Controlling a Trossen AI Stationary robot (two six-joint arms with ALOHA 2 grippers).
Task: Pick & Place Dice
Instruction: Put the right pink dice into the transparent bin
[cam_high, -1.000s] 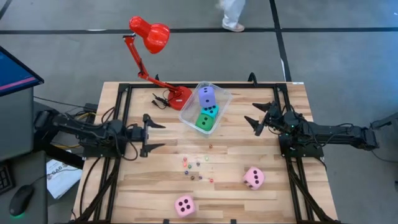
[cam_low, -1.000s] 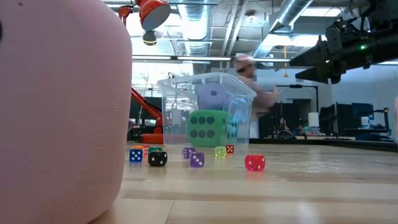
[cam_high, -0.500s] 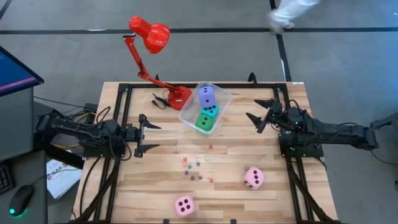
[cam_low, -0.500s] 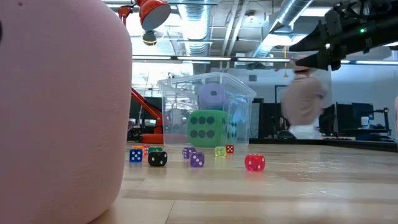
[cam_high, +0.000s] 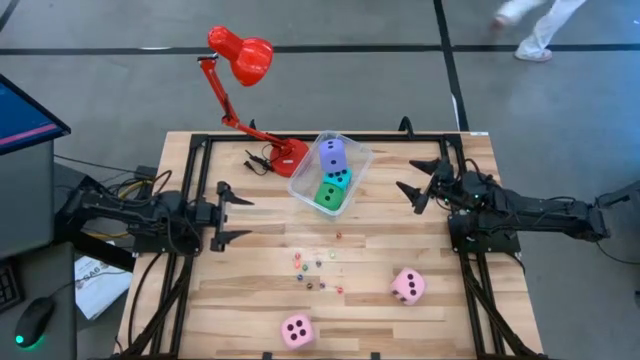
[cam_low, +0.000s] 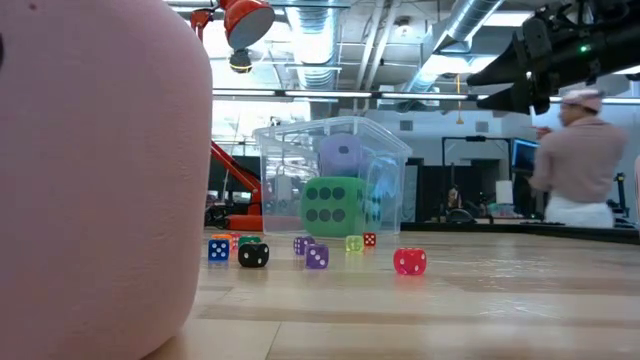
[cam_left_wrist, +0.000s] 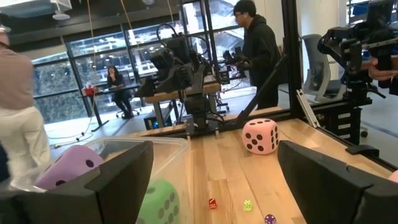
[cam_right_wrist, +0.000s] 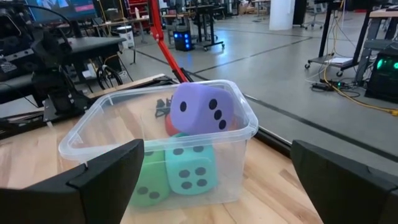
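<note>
My left gripper (cam_high: 232, 214) jaws apart, left of tub | my right gripper (cam_high: 412, 185) jaws apart, right of clear tub (cam_high: 352, 176) | purple die (cam_high: 333, 154), green die (cam_high: 328, 195) inside, cyan die (cam_high: 340, 177) half hidden between | two pink dice (cam_high: 408, 285) near front edge | tiny dice (cam_high: 318, 272) mid-table, pips unreadable.

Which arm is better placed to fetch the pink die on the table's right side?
Probably the right. Its open end effector is on the same side as that pink die; the left end effector waits across the table.
</note>
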